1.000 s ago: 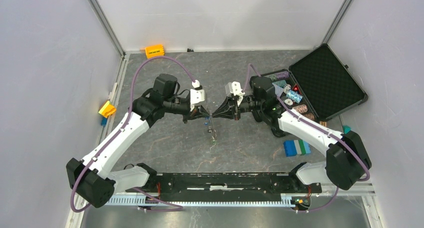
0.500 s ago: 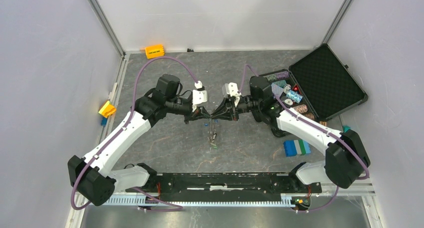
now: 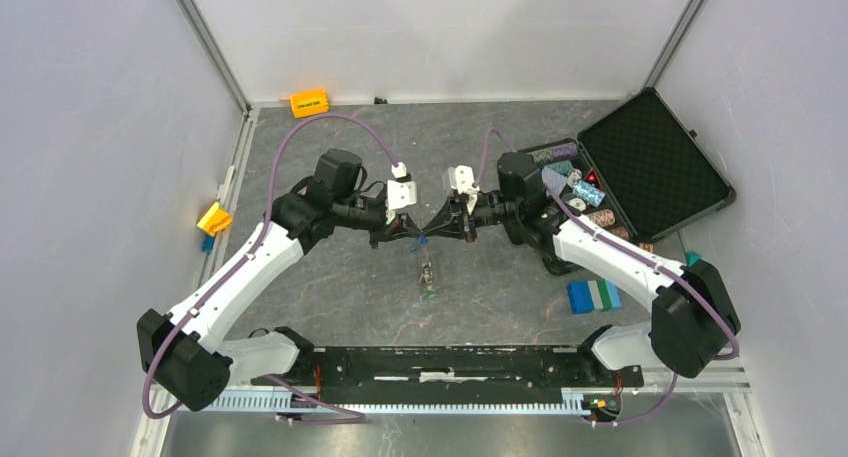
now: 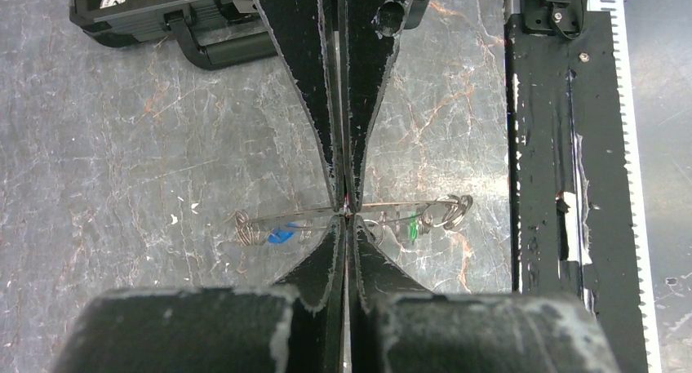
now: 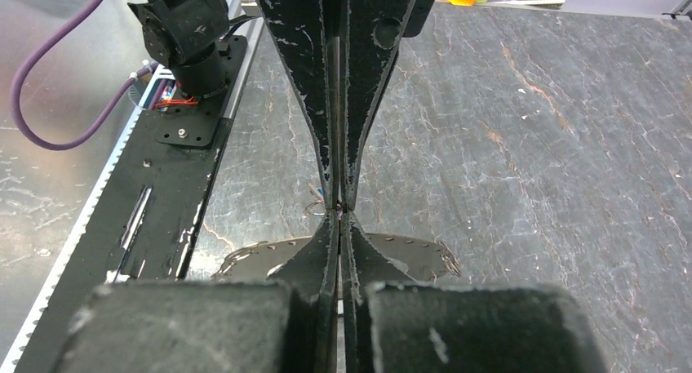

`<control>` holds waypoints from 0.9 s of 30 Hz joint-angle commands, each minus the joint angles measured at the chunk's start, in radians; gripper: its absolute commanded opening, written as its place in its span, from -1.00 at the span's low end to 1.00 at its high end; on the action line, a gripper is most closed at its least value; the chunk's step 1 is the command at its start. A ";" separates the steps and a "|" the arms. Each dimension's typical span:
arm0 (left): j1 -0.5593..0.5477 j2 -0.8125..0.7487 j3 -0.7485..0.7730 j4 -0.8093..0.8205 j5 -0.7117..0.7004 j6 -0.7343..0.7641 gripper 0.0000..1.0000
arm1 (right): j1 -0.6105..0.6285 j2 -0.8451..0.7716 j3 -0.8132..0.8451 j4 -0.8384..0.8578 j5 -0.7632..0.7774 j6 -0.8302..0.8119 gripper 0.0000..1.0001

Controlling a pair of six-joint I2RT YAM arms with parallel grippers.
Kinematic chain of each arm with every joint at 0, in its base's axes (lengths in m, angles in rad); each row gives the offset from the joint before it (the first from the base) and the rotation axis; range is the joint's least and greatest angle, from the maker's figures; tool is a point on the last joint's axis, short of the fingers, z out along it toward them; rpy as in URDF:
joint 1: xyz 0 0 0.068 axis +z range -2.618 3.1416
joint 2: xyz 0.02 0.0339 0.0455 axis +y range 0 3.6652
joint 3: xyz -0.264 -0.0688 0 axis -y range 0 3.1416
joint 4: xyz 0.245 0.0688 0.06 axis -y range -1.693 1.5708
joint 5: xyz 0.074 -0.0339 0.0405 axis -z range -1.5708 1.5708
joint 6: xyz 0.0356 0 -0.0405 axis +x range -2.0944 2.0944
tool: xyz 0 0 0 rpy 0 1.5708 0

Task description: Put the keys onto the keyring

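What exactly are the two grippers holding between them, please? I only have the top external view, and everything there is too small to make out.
Observer: In the left wrist view, the left gripper is shut on the thin wire of the keyring, which is seen edge-on.
Operator: Is the right one gripping it as well?
Observer: The right gripper is shut, tip to tip with the left at that wire. I cannot tell whether it pinches the wire.
Operator: Are any keys on it?
Observer: A blue tag and a green tag hang by the wire, one on each side of the grip. I cannot tell whether they are threaded on.
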State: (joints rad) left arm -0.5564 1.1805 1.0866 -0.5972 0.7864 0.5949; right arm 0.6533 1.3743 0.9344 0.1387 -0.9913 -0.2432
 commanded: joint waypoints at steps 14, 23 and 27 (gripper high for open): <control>-0.008 -0.045 -0.013 0.073 0.067 0.010 -0.77 | 0.012 -0.010 0.061 -0.056 0.098 -0.069 -1.00; -0.007 -0.076 -0.002 0.051 -0.034 0.061 -0.23 | 0.012 -0.025 0.053 -0.068 0.080 -0.090 -1.00; -0.004 -0.086 -0.003 0.033 -0.078 0.084 -0.09 | 0.004 -0.033 0.065 -0.073 0.068 -0.083 -1.00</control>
State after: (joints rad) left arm -0.5587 1.1206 1.0668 -0.5674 0.7559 0.6254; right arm 0.6655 1.3743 0.9592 0.0402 -0.9112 -0.3187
